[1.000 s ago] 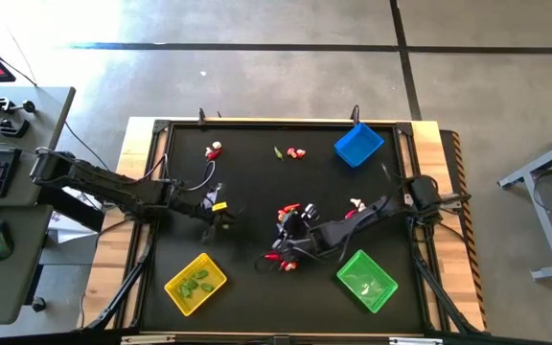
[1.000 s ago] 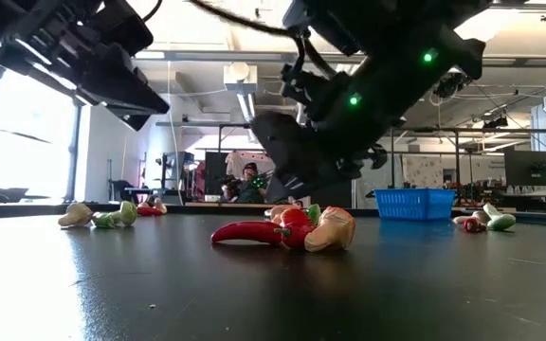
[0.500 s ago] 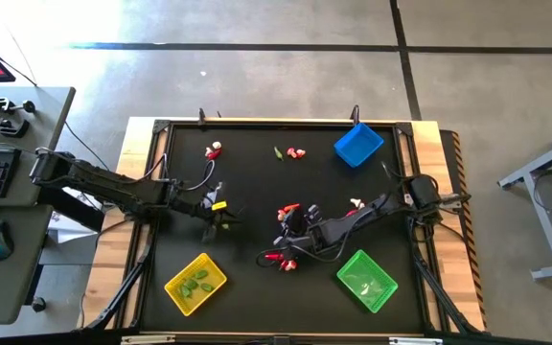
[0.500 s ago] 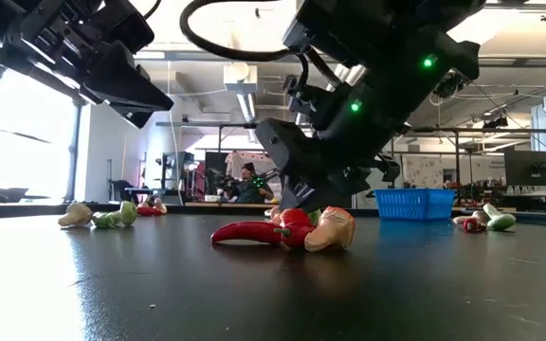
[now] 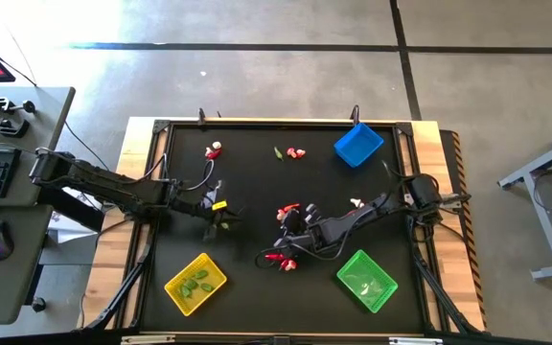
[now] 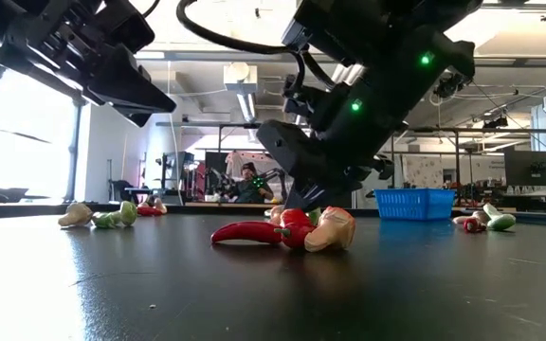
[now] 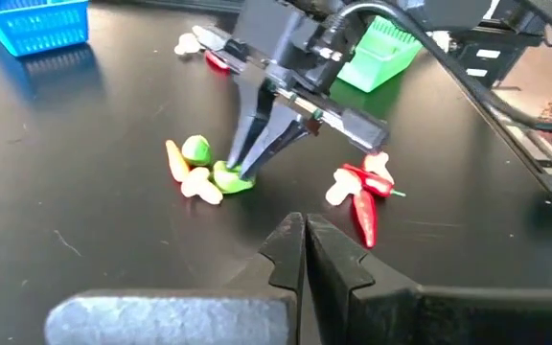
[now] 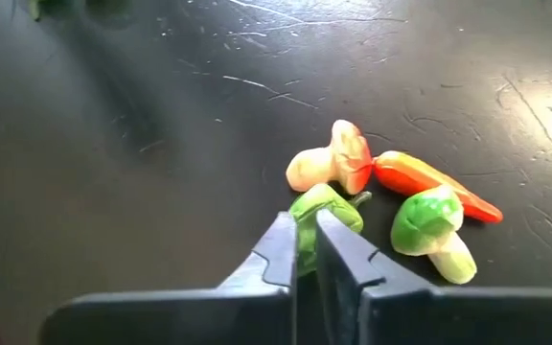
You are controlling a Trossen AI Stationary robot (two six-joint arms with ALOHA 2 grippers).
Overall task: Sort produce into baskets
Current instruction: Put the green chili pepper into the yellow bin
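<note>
Right gripper clamped on a green pod at mid-table.

The green pod (image 8: 326, 208) lies on the black table (image 5: 247, 182) in a small cluster, touching a whitish-pink bulb (image 8: 332, 161), beside an orange carrot-like piece (image 8: 433, 186). The right gripper (image 8: 304, 251) has its fingers nearly closed, pinching the pod. The left gripper (image 7: 304, 240), fingers together and empty, hovers nearby. The green basket (image 5: 367, 279), yellow basket (image 5: 195, 283) and blue basket (image 5: 357, 145) stand well apart.

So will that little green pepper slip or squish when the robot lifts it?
Probably no squish: the small glossy green plastic pepper looks hard and keeps its shape between the right gripper fingers. It might slip, since it looks smooth and is pinched only at one edge. Being tiny, it is likely light.
</note>
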